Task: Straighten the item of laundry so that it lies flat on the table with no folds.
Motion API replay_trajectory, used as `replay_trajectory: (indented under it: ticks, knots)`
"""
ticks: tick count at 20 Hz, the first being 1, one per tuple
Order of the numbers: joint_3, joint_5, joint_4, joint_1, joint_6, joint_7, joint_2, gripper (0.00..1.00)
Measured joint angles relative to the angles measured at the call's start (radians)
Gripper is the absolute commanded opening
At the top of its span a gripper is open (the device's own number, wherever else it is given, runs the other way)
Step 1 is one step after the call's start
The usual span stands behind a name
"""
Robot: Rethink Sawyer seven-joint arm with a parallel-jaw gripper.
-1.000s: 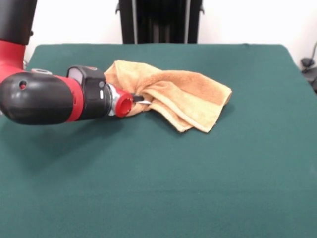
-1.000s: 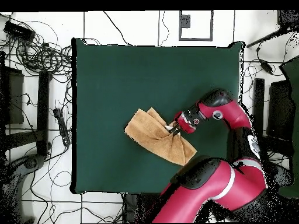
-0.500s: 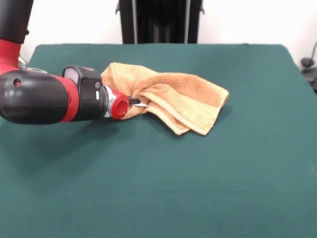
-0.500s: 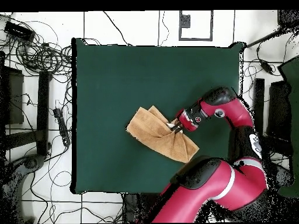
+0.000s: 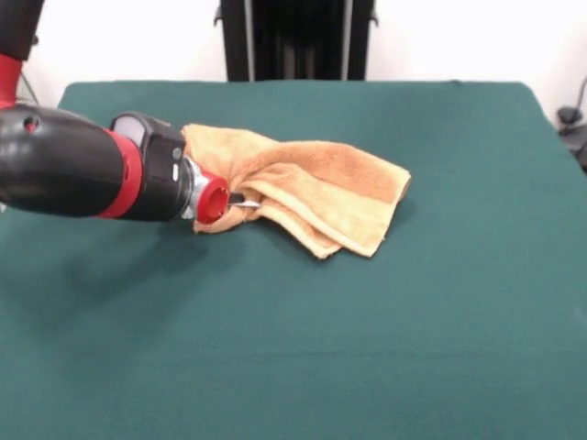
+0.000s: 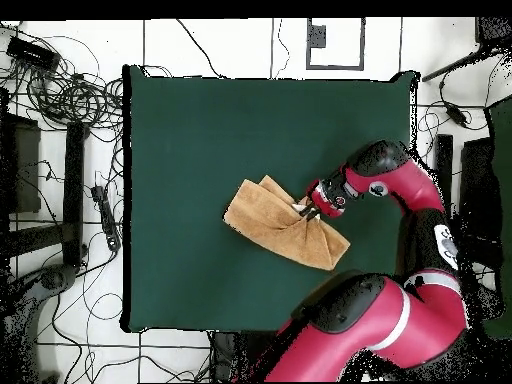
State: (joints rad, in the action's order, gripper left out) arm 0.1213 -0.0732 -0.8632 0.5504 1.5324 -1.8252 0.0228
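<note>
The item of laundry (image 5: 321, 188) is an orange-tan towel lying bunched and folded over itself on the green table (image 5: 413, 321), a little behind the middle. In the overhead view the towel (image 6: 275, 225) forms a crumpled wedge right of the table's (image 6: 200, 130) centre. My gripper (image 5: 246, 199) reaches in at a downward slant from the picture's left on the red and black arm. It is shut on a fold at the towel's left side, and the cloth hides most of its tips. From above, the gripper (image 6: 303, 208) meets the towel's right edge.
A black stand (image 5: 295, 38) rises behind the table's far edge. In the overhead view, cables (image 6: 60, 90) and dark frames (image 6: 72, 190) lie on the floor round the table, and my arm's bulk (image 6: 390, 310) covers the table's lower right corner.
My arm has drawn back toward the front view's left and pulled the towel along with it. In the overhead view the towel has slid slightly to the right.
</note>
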Motion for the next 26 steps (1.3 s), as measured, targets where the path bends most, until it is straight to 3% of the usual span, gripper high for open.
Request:
replay_trajectory:
  ticks: [10, 26]
  knots:
    - [0.045, 0.110, -0.022, 0.017, -0.287, 0.000, -0.120, 0.00]
    - [0.093, 0.164, -0.012, 0.061, -0.618, 0.000, -0.162, 0.00]
